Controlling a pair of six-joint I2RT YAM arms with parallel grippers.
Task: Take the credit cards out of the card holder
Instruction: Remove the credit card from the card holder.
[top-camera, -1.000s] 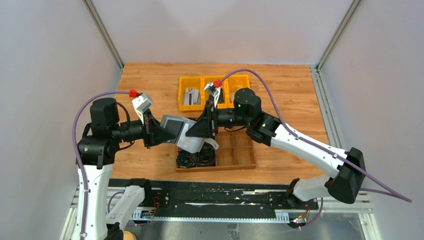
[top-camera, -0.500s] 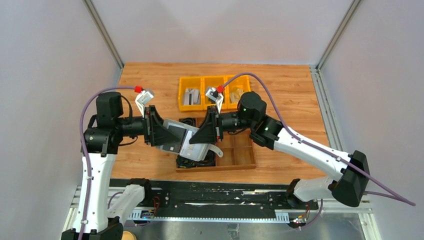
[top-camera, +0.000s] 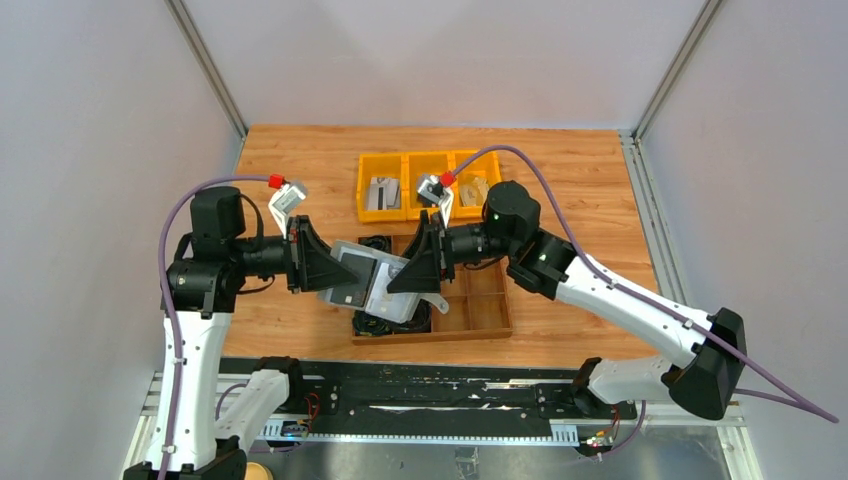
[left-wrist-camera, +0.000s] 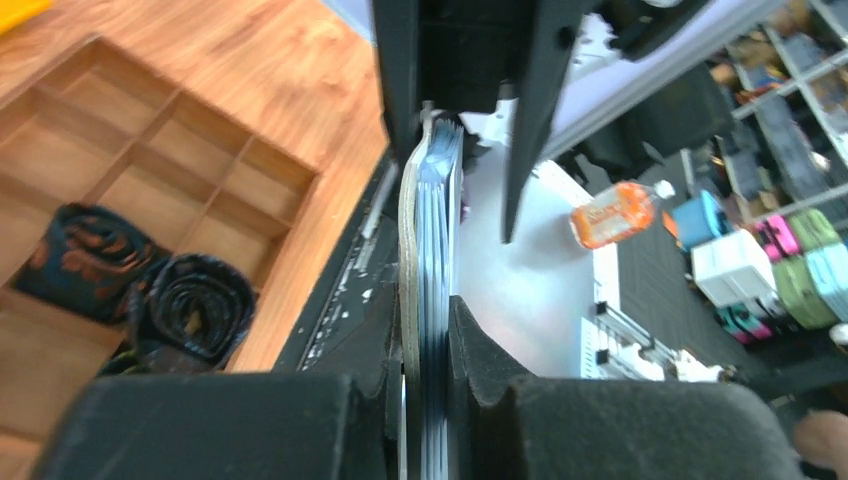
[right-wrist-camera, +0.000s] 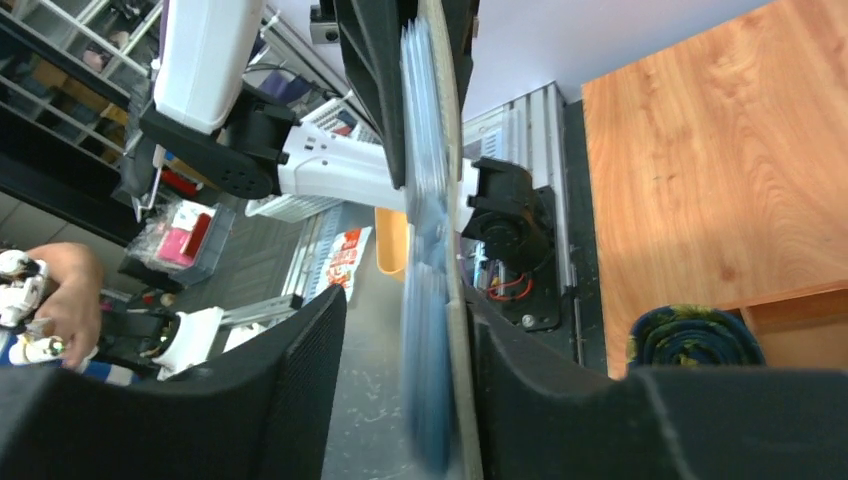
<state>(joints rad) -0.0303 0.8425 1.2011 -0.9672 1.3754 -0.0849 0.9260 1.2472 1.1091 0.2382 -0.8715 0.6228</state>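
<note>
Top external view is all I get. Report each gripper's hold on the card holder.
Observer: In the left wrist view the left gripper is clamped on the card holder, a finger pressing each side.
Operator: Now the right one.
Observer: The right gripper stands open: one finger touches the holder, the other stands clear of it.
Operator: Describe the cards.
Observer: The credit cards sit inside, edges stacked side by side.

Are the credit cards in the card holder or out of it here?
In. The left wrist view shows the credit cards stacked edge-on inside the card holder, all pinched together by the left gripper.
</note>
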